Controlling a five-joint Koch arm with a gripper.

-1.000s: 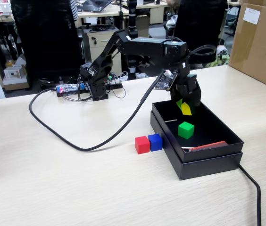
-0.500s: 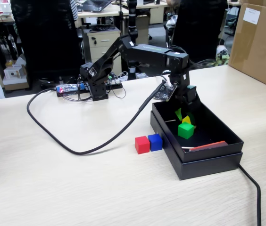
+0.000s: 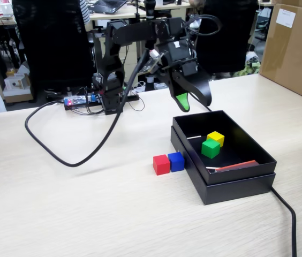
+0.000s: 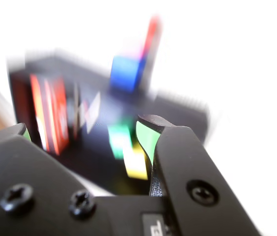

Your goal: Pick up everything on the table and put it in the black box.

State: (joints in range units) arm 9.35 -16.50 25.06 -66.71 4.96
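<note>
The black box (image 3: 231,179), nested in its slightly wider lid, is the landmark here and the largest thing of the task; it sits on the pale table (image 3: 60,214) with its open top facing up. Above its far left corner, as the fixed view shows it, the gripper (image 3: 194,103) hangs in the air, clear of the box, with its jaws spread wide and nothing between them; the wrist view (image 4: 87,129) confirms the gap, though that picture is badly smeared. Inside the box lie the green cube (image 3: 211,148) and the yellow cube (image 3: 215,138), touching or nearly so, near the middle of the floor, and a thin red-and-white strip (image 3: 235,166) rests along the near wall. Outside, just beside the box's left wall, the blue cube (image 3: 176,161) sits closest to it, with the red cube (image 3: 161,164) pressed against the blue one's far side from the box. So two cubes are in and two are left. The risk, as I judge it, lies in that tight pairing: the jaws coming down on the blue cube have the box wall on one side and the red cube on the other, so a finger may land on a neighbour, push the red one away, or catch the lid's rim and shift the box. The thick black cable (image 3: 87,155) looping left of the cubes could also drag across them as the arm swings.
</note>
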